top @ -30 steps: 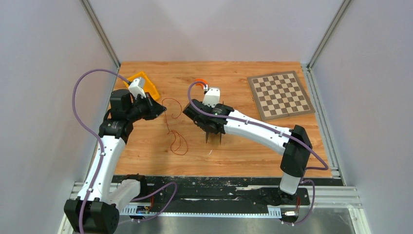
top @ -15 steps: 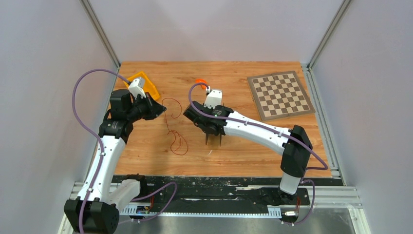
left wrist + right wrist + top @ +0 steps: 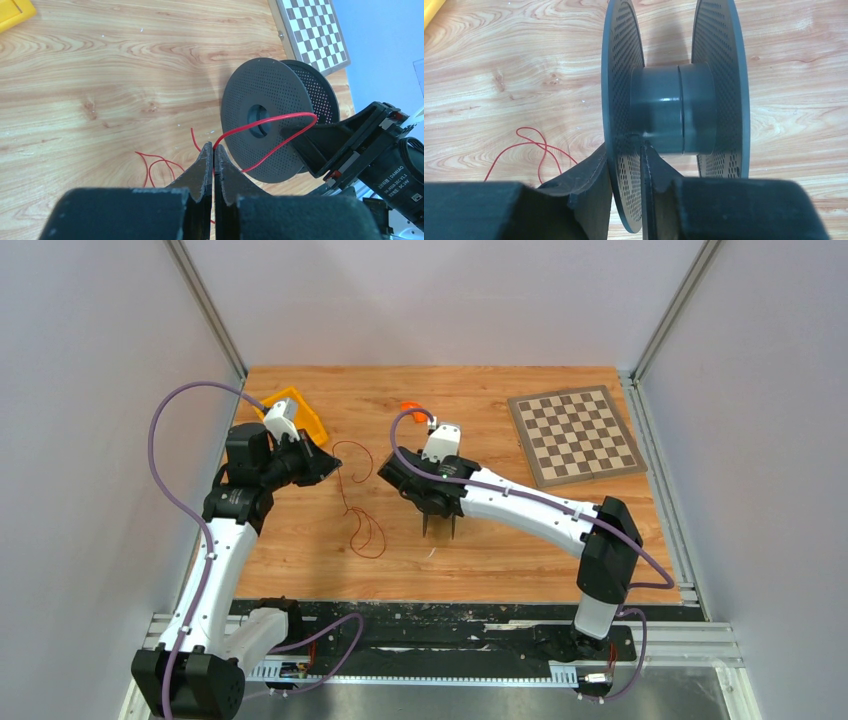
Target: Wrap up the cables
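Note:
The cable is a thin red wire lying in loose loops on the wooden table between the arms. My left gripper is shut on it. In the left wrist view the wire runs from the closed fingertips of that gripper in a loop across a dark perforated spool. My right gripper is at that spool, which stands upright on the table. In the right wrist view this gripper is part open around the spool's left flange. The hub is bare, and wire loops lie to the left.
A yellow bin sits at the back left, behind the left gripper. A chessboard lies at the back right. A small orange object lies behind the right wrist. Grey walls enclose the table on three sides.
The right wrist has shifted slightly to the right. The left arm and the wire have not visibly moved.

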`<state>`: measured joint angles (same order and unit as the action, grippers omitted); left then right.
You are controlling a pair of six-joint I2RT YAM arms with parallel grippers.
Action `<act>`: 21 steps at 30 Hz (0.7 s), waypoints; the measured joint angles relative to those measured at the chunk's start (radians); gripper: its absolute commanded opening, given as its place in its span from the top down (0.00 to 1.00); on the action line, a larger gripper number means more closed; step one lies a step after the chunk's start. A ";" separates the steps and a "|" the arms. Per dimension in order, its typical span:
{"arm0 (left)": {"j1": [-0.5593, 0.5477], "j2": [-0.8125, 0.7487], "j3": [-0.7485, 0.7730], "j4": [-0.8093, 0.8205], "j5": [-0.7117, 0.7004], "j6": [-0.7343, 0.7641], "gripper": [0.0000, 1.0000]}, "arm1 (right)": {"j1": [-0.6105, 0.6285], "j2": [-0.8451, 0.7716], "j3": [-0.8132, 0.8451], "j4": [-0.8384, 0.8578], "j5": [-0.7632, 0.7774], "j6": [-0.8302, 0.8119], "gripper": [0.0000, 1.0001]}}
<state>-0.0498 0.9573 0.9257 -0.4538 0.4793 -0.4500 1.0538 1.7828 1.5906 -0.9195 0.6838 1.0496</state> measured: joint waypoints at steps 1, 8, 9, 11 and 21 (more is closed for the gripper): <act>0.000 0.000 0.000 0.000 0.000 0.000 1.00 | -0.002 -0.001 0.000 0.000 0.000 0.000 0.75; 0.000 0.000 0.000 0.000 -0.005 -0.001 1.00 | -0.004 -0.023 0.017 -0.003 -0.005 -0.012 0.72; 0.000 0.000 0.000 0.000 -0.004 -0.001 1.00 | -0.004 -0.034 0.017 -0.004 -0.007 -0.018 0.71; 0.000 0.000 0.000 0.000 0.002 -0.001 1.00 | -0.004 -0.061 0.017 -0.004 -0.017 -0.037 0.71; 0.000 0.000 0.073 -0.014 0.237 -0.050 1.00 | -0.007 -0.420 -0.140 0.255 -0.220 -0.602 0.68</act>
<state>-0.0498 0.9573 0.9985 -0.4683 0.7162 -0.5003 1.0466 1.3628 1.4509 -0.6643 0.4641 0.4477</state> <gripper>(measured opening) 0.007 0.321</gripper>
